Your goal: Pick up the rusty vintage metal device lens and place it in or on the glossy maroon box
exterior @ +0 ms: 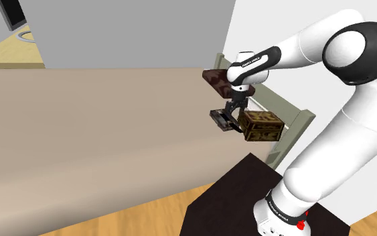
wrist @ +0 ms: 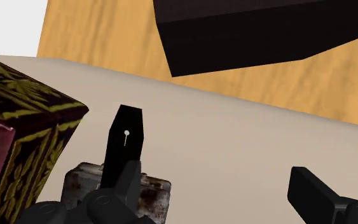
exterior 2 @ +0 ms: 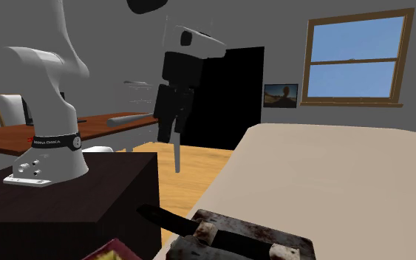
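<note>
I see my gripper [exterior: 232,115] with fingers spread wide, gripping nothing. In the shoulder view, the rusty lens device [wrist: 82,183] lies on the beige bed [wrist: 247,140] at the gripper's 8 o'clock, with the maroon-and-gold patterned box [wrist: 25,127] at 4 o'clock.

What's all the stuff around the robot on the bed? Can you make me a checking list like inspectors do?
Surface: beige bed, smooth and flat.
Job's things: rusty device lies on the bed close beside the dark maroon box with a yellow leaf pattern; it is not yet in or on the box.
Clutter: brown patterned block farther along the bed.
Grippers: black gripper open, low over the rusty device, one finger above it, not clasping it.
Cables: nothing seen.
Surroundings: dark stand, wooden floor, window, desk, black area past a doorway.
</note>
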{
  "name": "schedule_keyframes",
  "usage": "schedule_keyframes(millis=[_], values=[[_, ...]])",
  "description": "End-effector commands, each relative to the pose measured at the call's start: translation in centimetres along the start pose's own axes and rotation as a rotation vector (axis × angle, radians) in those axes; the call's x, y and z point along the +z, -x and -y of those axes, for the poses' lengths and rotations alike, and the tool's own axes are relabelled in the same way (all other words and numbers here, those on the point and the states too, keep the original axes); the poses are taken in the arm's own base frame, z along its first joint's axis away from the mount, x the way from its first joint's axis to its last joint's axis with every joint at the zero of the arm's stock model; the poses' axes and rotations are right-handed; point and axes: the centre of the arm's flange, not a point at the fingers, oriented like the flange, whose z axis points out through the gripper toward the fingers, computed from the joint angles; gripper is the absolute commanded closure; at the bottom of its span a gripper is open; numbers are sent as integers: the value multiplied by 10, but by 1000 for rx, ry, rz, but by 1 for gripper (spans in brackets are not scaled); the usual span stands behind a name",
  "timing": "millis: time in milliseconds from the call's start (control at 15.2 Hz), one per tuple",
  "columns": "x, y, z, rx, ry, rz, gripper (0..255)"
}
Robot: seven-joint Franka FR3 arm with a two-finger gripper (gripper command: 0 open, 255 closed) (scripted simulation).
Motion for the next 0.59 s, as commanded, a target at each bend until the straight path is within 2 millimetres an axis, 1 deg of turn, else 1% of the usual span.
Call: schedule_keyframes(millis=[0, 528], values=[[18, -13, -18, 20, -10, 9, 0], [94, -57, -87, 99, -50, 45, 0]])
